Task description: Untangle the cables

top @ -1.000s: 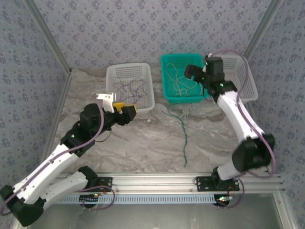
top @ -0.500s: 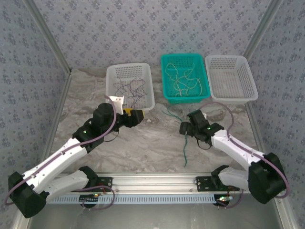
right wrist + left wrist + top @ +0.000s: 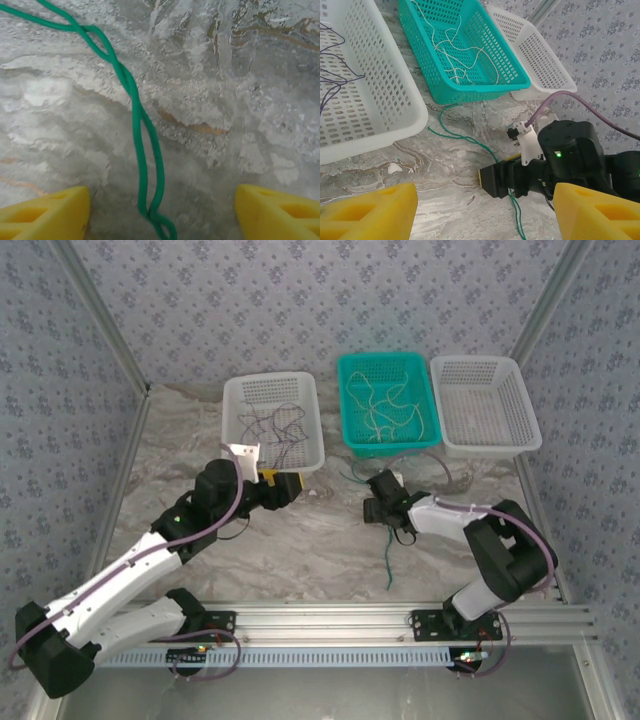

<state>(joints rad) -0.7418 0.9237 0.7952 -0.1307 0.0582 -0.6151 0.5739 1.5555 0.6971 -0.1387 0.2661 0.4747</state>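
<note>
The thin green cable (image 3: 135, 115) looks light and floppy, so the partly open right gripper (image 3: 161, 210) should pinch its doubled part; the left gripper (image 3: 482, 212) is partly open too.

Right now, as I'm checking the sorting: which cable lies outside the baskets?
The dark green cable, lying on the table in front of the teal basket. The pale cables lie inside that basket, the purple cables inside the white basket left of it.
</note>
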